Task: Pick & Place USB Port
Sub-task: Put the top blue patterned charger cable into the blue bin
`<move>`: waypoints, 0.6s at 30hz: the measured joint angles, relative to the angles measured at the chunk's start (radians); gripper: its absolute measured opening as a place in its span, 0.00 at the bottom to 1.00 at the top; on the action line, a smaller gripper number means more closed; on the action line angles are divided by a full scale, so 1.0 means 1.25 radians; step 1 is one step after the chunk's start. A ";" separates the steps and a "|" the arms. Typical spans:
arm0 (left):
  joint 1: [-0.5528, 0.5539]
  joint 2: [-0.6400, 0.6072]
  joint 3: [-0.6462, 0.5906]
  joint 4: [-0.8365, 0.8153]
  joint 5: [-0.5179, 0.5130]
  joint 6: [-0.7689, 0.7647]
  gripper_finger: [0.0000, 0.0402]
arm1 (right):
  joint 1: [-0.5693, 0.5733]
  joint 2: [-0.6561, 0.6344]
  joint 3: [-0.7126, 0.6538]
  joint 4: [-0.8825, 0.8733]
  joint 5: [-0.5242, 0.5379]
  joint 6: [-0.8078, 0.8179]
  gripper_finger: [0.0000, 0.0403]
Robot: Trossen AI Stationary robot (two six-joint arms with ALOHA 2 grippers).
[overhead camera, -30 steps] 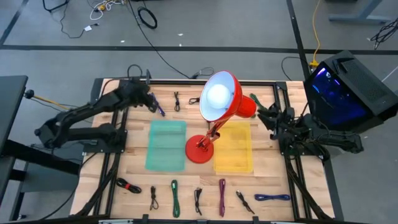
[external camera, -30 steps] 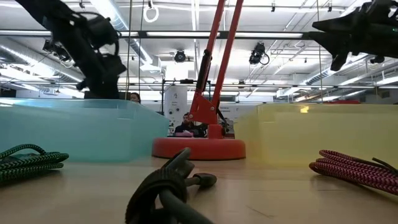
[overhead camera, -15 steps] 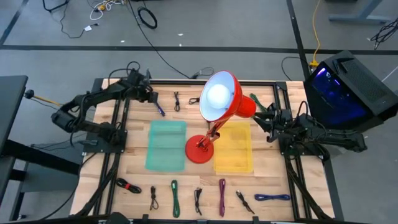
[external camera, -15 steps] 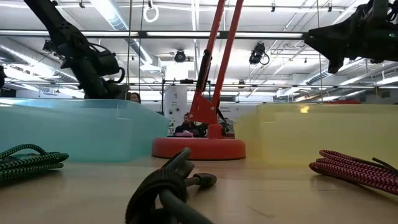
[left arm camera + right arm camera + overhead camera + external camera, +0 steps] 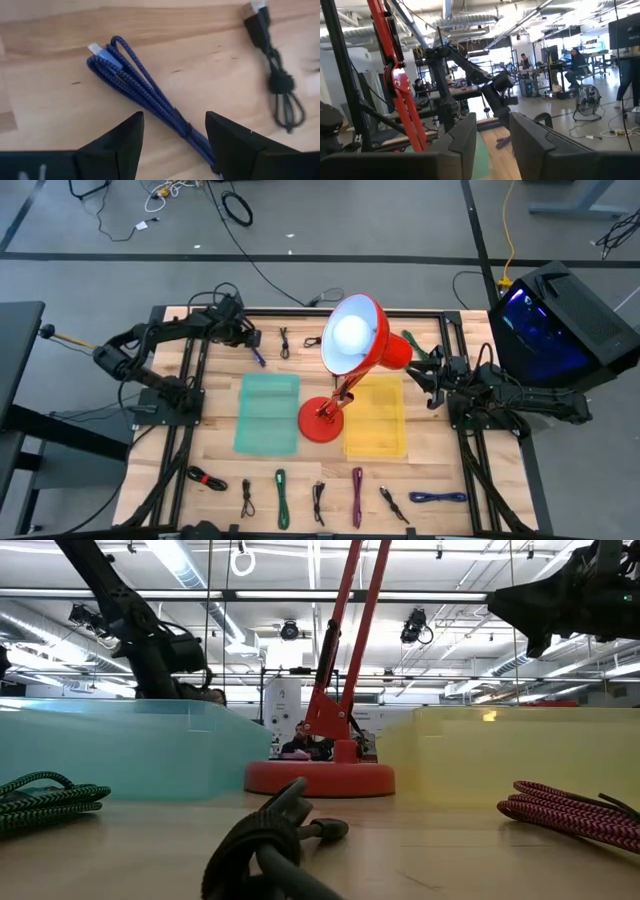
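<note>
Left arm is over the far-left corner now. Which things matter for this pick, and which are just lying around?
In play:
- left gripper, open over the cable
- blue cable
- teal tray and yellow tray, likely drop spots

Lying about:
- black cable beside the blue one
- red lamp
- row of cables along the near edge
- right gripper, waiting by the yellow tray

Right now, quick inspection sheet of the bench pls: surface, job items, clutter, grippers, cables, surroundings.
Surface: wooden table, in a dark frame.
Job's things: blue braided cable coiled flat; teal tray and yellow tray look empty.
Clutter: red desk lamp, lit, between the trays.
Grippers: left gripper open, over the blue braided cable, not gripping it; right gripper open, raised at the table's right edge.
Cables: black cable beside the blue one; a row of coiled cables along the near edge.
Surroundings: people at desks beyond the table.
</note>
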 joint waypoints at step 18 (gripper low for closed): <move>-0.034 0.026 0.000 0.009 -0.058 -0.067 0.49 | 0.000 0.000 0.000 0.002 0.000 0.007 0.30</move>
